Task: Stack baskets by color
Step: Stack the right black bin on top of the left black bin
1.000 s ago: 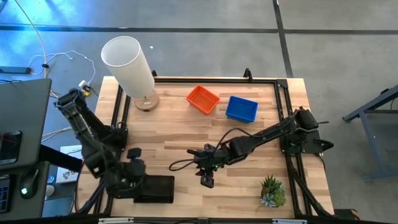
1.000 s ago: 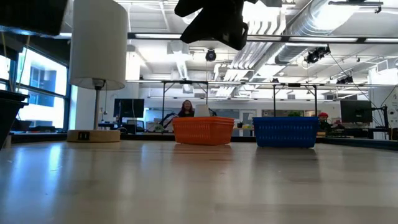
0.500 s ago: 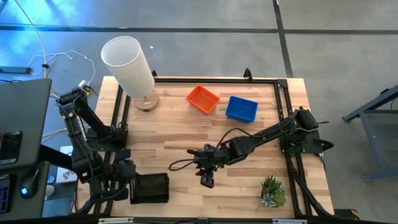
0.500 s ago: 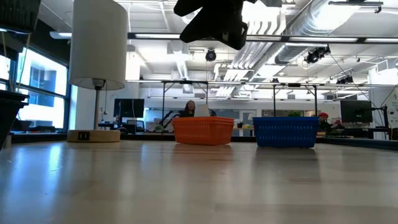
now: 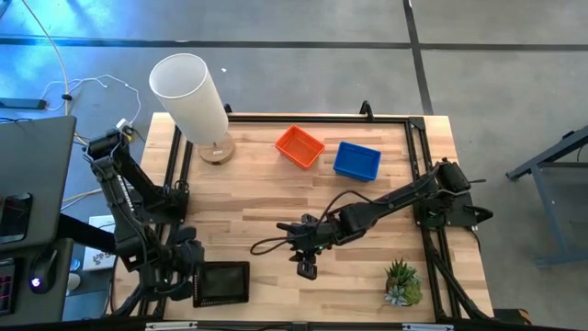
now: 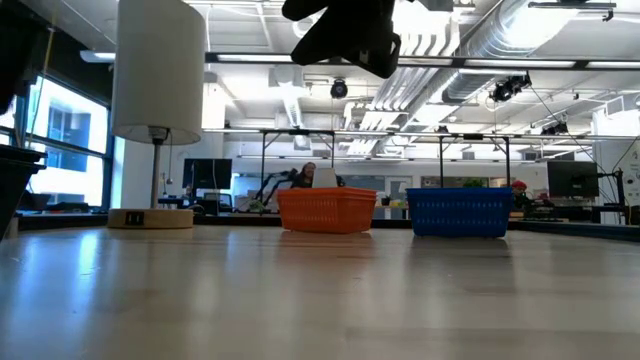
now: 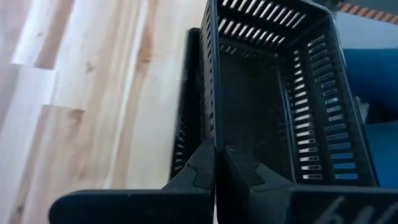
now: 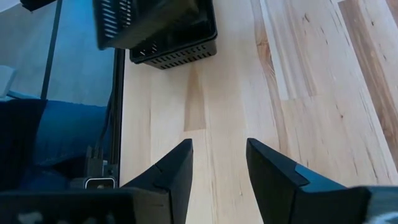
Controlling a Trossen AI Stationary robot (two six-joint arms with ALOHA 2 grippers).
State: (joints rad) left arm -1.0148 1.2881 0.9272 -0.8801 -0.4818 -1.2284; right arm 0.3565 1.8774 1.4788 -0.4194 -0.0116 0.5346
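Note:
My left gripper (image 7: 216, 169) is shut on a black mesh basket (image 5: 220, 283) at the table's near left corner. Right under it a second black basket (image 8: 175, 47) stands on the table; its wall (image 7: 185, 118) shows beside the held one. Whether the two touch, I cannot tell. An orange basket (image 5: 299, 146) and a blue basket (image 5: 356, 160) stand on their bottoms at the far middle, side by side. My right gripper (image 8: 219, 167) hangs open above bare wood near the table's middle (image 5: 306, 267), with nothing between its fingers. My left gripper pinches one side wall (image 7: 215, 127) of the black basket at its rim, with one finger (image 7: 244, 173) inside the basket and the other outside. The fingers slant down from the table's left side. The basket sits with its opening up, over the other black basket.
A tall white lamp (image 5: 190, 96) stands at the far left corner. A small green plant (image 5: 402, 283) stands at the near right. A black frame (image 5: 418, 165) runs round the table's edges. Bare wood lies between the two arms.
My left gripper has gone down and toward the table's near left corner, rolling as it went. The black basket in it has tilted a little. My right arm has kept still.

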